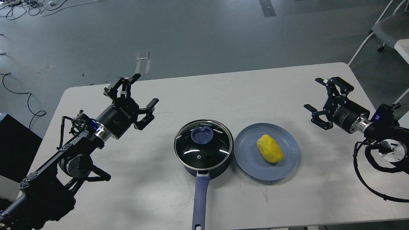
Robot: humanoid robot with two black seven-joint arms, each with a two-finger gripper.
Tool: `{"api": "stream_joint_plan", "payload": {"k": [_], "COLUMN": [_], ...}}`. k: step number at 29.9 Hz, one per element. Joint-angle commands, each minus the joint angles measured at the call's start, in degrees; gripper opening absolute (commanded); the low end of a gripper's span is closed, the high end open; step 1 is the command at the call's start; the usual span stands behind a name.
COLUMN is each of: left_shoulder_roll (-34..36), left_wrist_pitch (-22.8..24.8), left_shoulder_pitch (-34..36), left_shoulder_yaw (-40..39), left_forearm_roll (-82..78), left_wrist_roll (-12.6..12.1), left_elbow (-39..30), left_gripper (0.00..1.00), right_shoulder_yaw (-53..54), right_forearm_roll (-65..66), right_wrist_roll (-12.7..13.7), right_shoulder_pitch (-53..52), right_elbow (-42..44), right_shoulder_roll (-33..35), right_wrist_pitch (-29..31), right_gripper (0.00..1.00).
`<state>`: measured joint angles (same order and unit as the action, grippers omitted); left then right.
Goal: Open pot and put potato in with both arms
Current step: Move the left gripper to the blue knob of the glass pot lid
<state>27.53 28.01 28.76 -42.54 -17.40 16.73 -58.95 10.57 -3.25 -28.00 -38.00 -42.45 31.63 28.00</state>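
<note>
The dark navy pot (204, 167) stands at the table's front centre, its long blue handle (199, 204) pointing toward me. Its glass lid (203, 144) with the blue knob (202, 134) sits closed on it. The yellow potato (269, 148) lies on a flat blue plate (249, 156) just right of the pot. My left gripper (143, 92) hovers open up and left of the pot, holding nothing. My right gripper (313, 94) hangs open over the table's right side, right of the plate, also with nothing in it.
The white table (223, 92) has rounded corners; its far edge runs behind both grippers. A chair (388, 27) stands on the grey floor at the back right. Cables (19, 92) lie on the floor at the left.
</note>
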Motion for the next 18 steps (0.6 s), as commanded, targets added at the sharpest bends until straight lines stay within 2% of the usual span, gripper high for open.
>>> {"api": "stream_joint_plan", "payload": {"k": [1, 10, 14, 15, 18], "left_shoulder_roll": [-0.02, 1.20, 2.87, 3.14, 3.23], "left_wrist_pitch": [-0.01, -0.01, -0.01, -0.01, -0.01], "left_shoulder_pitch": [-0.11, 2.17, 3.49, 4.02, 6.30], "left_shoulder_yaw": [0.00, 1.22, -1.05, -2.19, -2.11], "left_forearm_roll": [0.00, 0.44, 1.49, 1.84, 1.93], "left_wrist_roll": [0.14, -0.30, 0.49, -0.29, -0.39], "left_elbow": [-0.02, 1.21, 4.01, 5.76, 7.27], "left_gripper": [0.98, 0.98, 0.98, 0.98, 0.98], "right_shoulder_yaw": [0.07, -0.02, -0.02, -0.02, -0.02], "right_forearm_roll": [0.00, 0.09, 0.09, 0.09, 0.09], "right_wrist_roll": [0.00, 0.00, 0.00, 0.00, 0.00], "right_shoulder_pitch": [-0.40, -0.58, -0.58, -0.58, -0.58], "right_elbow": [0.00, 0.09, 0.09, 0.00, 0.00], "right_shoulder_roll": [0.01, 0.01, 0.01, 0.01, -0.08], "right_wrist_pitch": [0.00, 0.00, 0.00, 0.00, 0.00], "right_gripper": [1.00, 1.00, 1.00, 1.00, 1.00]}}
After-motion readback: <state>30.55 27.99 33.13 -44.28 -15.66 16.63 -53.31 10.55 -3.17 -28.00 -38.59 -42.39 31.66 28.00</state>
